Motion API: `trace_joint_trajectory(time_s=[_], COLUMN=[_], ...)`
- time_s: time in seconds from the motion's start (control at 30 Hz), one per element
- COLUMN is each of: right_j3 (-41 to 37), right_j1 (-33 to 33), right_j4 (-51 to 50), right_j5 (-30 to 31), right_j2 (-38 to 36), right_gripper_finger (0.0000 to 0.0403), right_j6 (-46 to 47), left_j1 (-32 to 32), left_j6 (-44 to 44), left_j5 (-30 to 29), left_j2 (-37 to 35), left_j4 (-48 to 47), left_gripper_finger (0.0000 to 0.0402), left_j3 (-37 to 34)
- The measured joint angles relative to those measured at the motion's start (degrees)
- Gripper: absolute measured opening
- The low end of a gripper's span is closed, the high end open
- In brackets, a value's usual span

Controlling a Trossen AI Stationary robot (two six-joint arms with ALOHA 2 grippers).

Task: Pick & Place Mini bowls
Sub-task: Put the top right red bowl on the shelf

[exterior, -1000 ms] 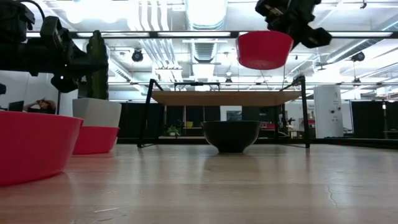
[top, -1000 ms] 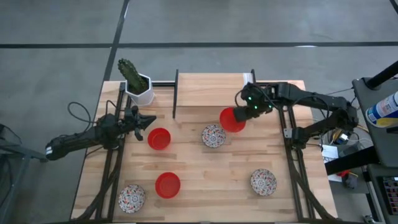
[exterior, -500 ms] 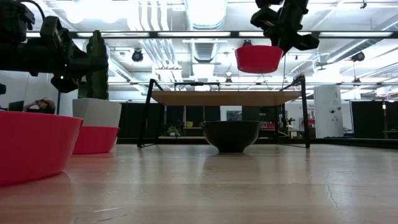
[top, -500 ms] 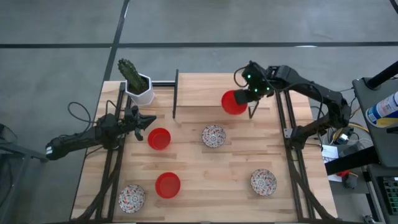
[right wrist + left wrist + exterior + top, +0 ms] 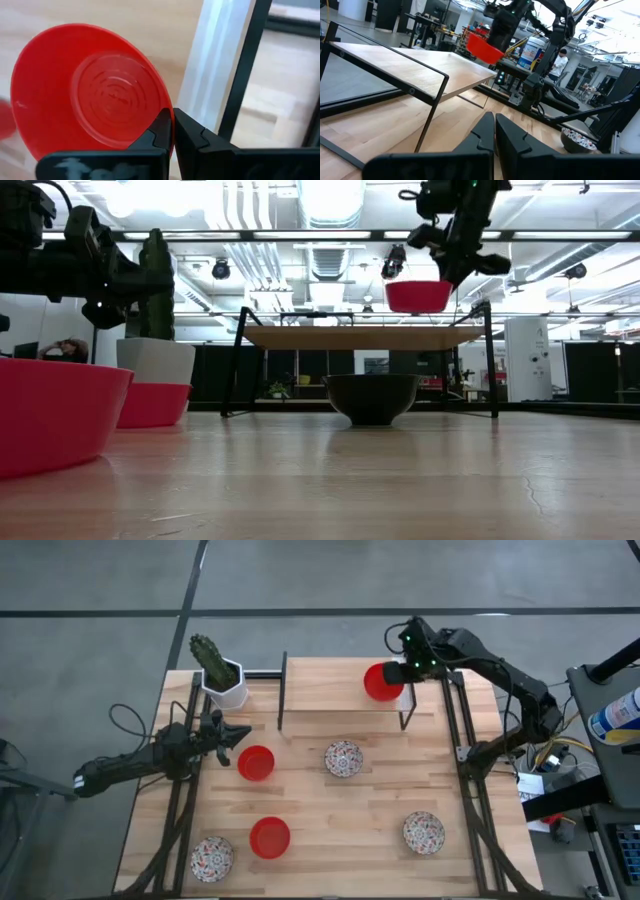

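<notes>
My right gripper [image 5: 403, 671] is shut on a plain red mini bowl [image 5: 380, 681] and holds it over the raised wooden shelf [image 5: 330, 685] near the table's far edge. The low view shows this bowl [image 5: 418, 295] upright just above the shelf top [image 5: 360, 337]. On the table stand two more red bowls [image 5: 256, 762] [image 5: 269, 837] and three floral bowls [image 5: 343, 757] [image 5: 212, 857] [image 5: 423, 832], each on its base. My left gripper [image 5: 236, 733] is shut and waits at the left, beside the nearer red bowl. My right gripper pinches the red bowl's rim [image 5: 162, 107] between its two fingers, on the side of the bowl toward the table's right. The fingers come from above, pointing down. The bowl hangs upright below them, lifted clear of the shelf.
A cactus in a white hexagonal pot [image 5: 222, 680] stands at the far left corner. The shelf's black metal legs [image 5: 282, 690] [image 5: 408, 700] rise from the table. Black frame rails run along both sides of the table [image 5: 180, 810] [image 5: 475, 810]. Bare wood lies between the bowls [image 5: 340, 820].
My right gripper has carried the red bowl toward the table's far edge, from beside the middle floral bowl to over the raised shelf. It stays shut on the bowl, which stays upright. The left arm has kept still.
</notes>
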Motion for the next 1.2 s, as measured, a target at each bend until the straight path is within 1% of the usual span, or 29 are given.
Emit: trace_joint_trajectory(time_s=[0.13,0.47,1.03,1.2], right_j3=[0.0,0.0,0.0,0.0], right_j1=[-1.94,-5.13,-6.01,-5.99], right_j4=[2.03,2.03,2.08,2.09], right_j5=[-1.39,-3.18,-3.12,-2.96], right_j2=[1.91,5.8,5.99,5.99], right_gripper_finger=[0.0008,0.0008,0.0009,0.0023], right_j6=[-1.46,-3.74,-4.71,-4.96], left_j1=[0.0,-0.02,0.0,-0.02], left_j6=[-0.01,-0.01,0.02,0.0], left_j5=[0.0,0.01,0.01,0.0], left_j2=[-0.02,0.0,-0.02,-0.02], left_j4=[0.0,0.0,0.0,0.0], left_gripper_finger=[0.0009,0.0009,0.0009,0.0009], left_j3=[0.0,0.0,0.0,0.0])
